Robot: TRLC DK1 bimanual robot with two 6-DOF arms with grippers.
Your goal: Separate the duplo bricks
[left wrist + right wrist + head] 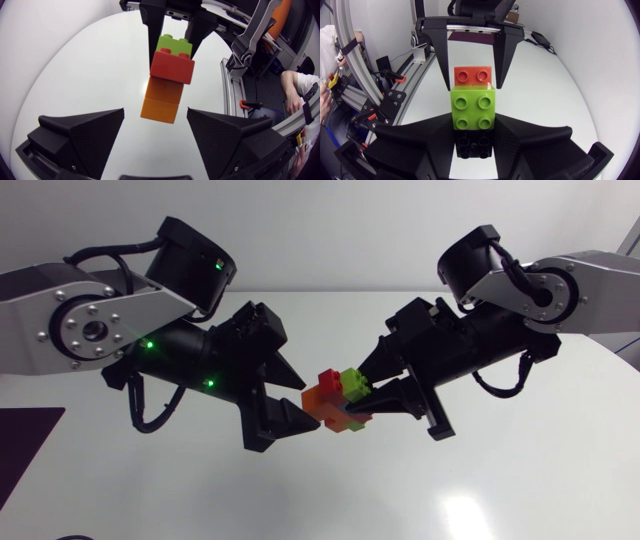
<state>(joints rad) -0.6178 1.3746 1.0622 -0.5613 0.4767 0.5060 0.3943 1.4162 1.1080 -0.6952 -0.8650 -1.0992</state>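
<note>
A small stack of duplo bricks hangs above the white table (520,480). A dark brick next to its green one (352,383) (472,107) sits in my right gripper (368,390) (472,125), which is shut on it. A red brick (327,379) (172,67) and an orange brick (320,408) (161,100) stick out toward my left gripper (308,402) (156,112). That gripper is open, one finger on each side of the orange end with a gap on both sides. In the left wrist view the green brick (175,45) is farthest away, by the right gripper's fingers (151,35).
A dark purple mat (25,450) lies at the table's left edge. Both arms come in from the sides and meet over the middle of the table.
</note>
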